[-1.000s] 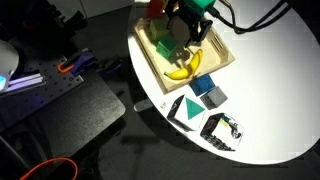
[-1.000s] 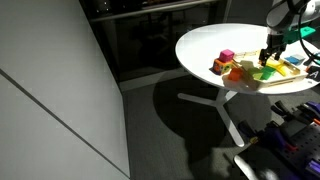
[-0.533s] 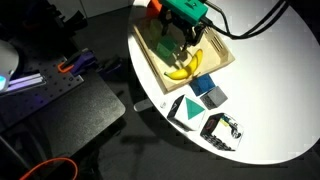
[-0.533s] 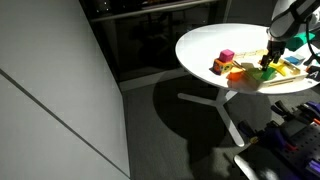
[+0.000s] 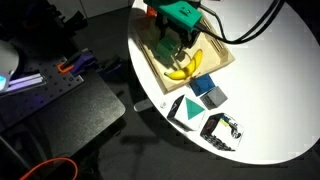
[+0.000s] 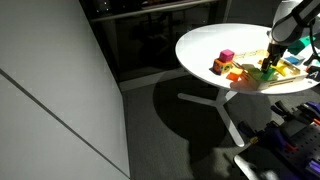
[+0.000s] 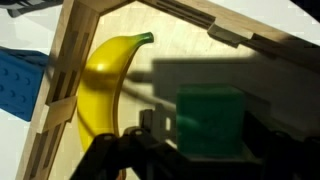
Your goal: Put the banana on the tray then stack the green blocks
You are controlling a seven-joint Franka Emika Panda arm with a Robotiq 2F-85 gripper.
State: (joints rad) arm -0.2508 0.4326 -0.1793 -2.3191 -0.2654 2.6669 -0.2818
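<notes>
Since the banana (image 7: 105,85) lies on the tray (image 7: 62,70), the gripper (image 5: 177,44) must centre on the green block (image 7: 212,120). Whether its jaws grip it, I cannot tell

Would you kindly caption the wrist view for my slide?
Banana lies in the wooden tray; gripper straddles a green block.

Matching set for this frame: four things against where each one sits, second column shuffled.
1 banana
2 green block
3 blue block
4 dark green triangle

A on the table, just outside the tray
B lying in the tray, along its wall
C on the table, farther from the tray
D right below the gripper

Pairs: 1-B, 2-D, 3-A, 4-C
</notes>
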